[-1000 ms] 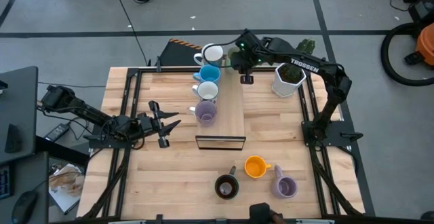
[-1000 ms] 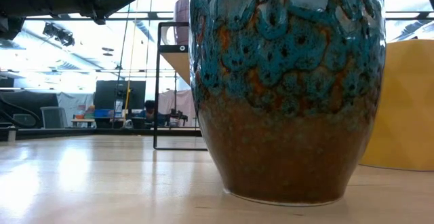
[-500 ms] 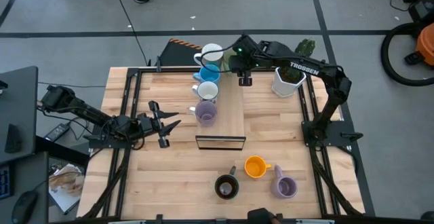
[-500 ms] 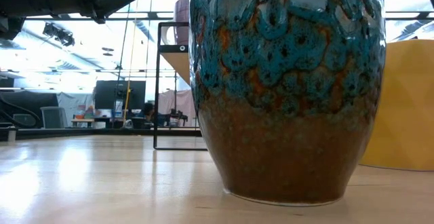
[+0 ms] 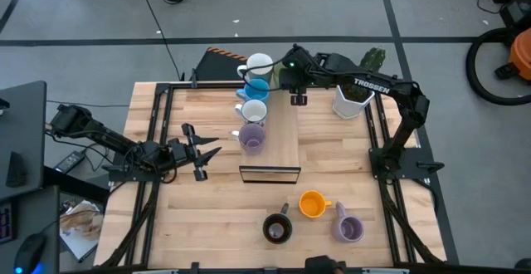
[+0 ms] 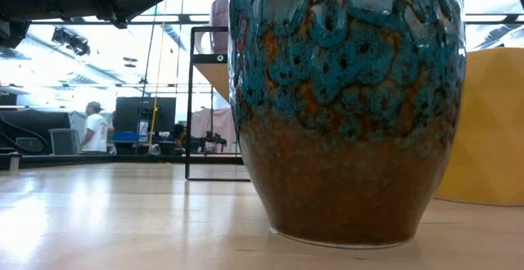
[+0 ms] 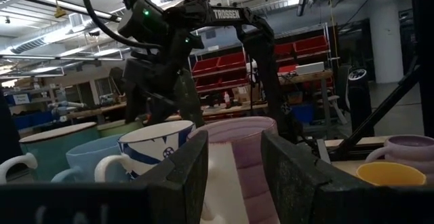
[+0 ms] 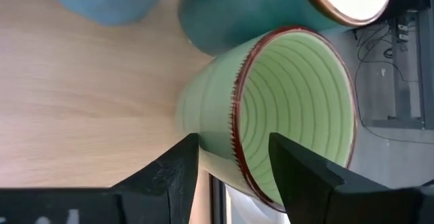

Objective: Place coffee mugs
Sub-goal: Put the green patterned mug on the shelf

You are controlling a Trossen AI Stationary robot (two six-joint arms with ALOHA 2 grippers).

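A raised wooden shelf (image 5: 282,133) in mid-table carries a row of mugs: white (image 5: 260,63) at the far end, then blue (image 5: 257,87), white (image 5: 254,110) and lavender (image 5: 251,138). My right gripper (image 5: 280,73) (image 8: 232,146) is at the shelf's far end beside the blue mug, part open at a green mug (image 8: 285,108) that the arm hides from above. The orange (image 5: 311,203), dark brown (image 5: 277,228) and second lavender (image 5: 348,228) mugs stand near the near edge. My left gripper (image 5: 203,151) (image 7: 234,156) waits part shut, raised over the table's left side. My right gripper has the green mug's wall just below the rim (image 8: 234,159) between its fingers, one finger inside the hollow and one outside. The mug's base is next to the shelf's wooden top (image 8: 81,102), close against a teal mug (image 8: 271,13). I cannot tell whether it rests there.
A white hexagonal cactus pot (image 5: 353,98) stands at the far right, partly under the right arm. The shelf's black frame (image 5: 270,174) faces the near side. In the low view the dark brown mug (image 6: 344,106) and the orange mug (image 6: 491,123) fill the foreground. Bare wood lies between shelf and left gripper.
My right gripper has turned a little in place, near the white and blue mugs at the shelf's far end. The left arm and the other mugs have stayed where they were.
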